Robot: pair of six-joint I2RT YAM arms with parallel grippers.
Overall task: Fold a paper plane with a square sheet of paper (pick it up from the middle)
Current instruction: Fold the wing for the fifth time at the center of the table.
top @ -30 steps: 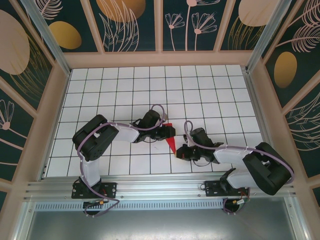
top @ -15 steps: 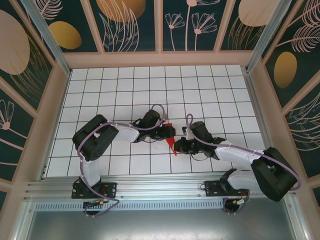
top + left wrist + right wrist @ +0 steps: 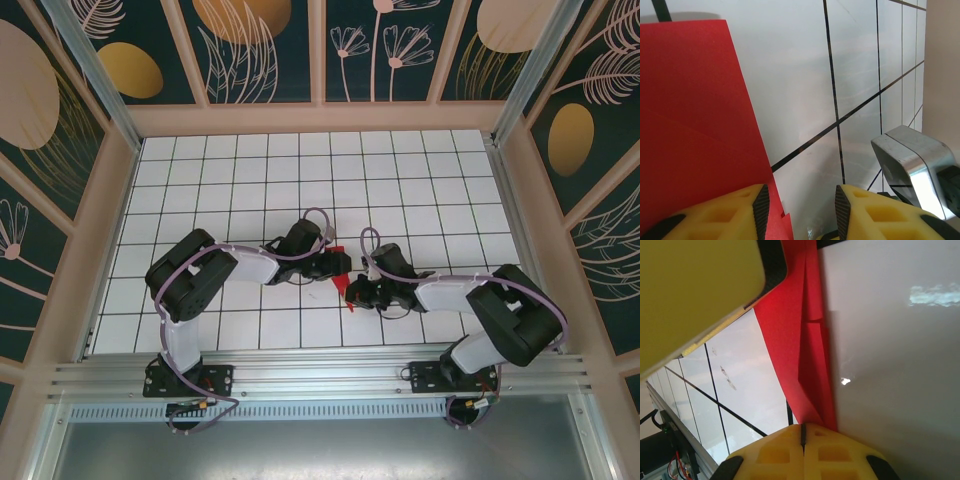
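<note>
The red paper (image 3: 346, 290) lies on the table as a narrow folded wedge between my two grippers. In the left wrist view the paper (image 3: 695, 110) covers the left side. My left gripper (image 3: 800, 200) is open, its left finger resting over the paper's edge and bare table showing in the gap. From above, the left gripper (image 3: 338, 266) sits just over the wedge. My right gripper (image 3: 802, 432) is shut, its tips set on the narrow end of the creased paper (image 3: 795, 340). It shows from above as the right gripper (image 3: 356, 296), close beside the left one.
The white gridded table (image 3: 300, 180) is walled by wooden frames (image 3: 320, 120) on three sides. A metal rail (image 3: 320, 375) runs along the near edge by the arm bases. A silver part of the right arm (image 3: 910, 155) stands close to the left gripper.
The right gripper has slid left and slightly away along the paper, closing on the left gripper, and its arm has swung round. The left arm has stayed put.
</note>
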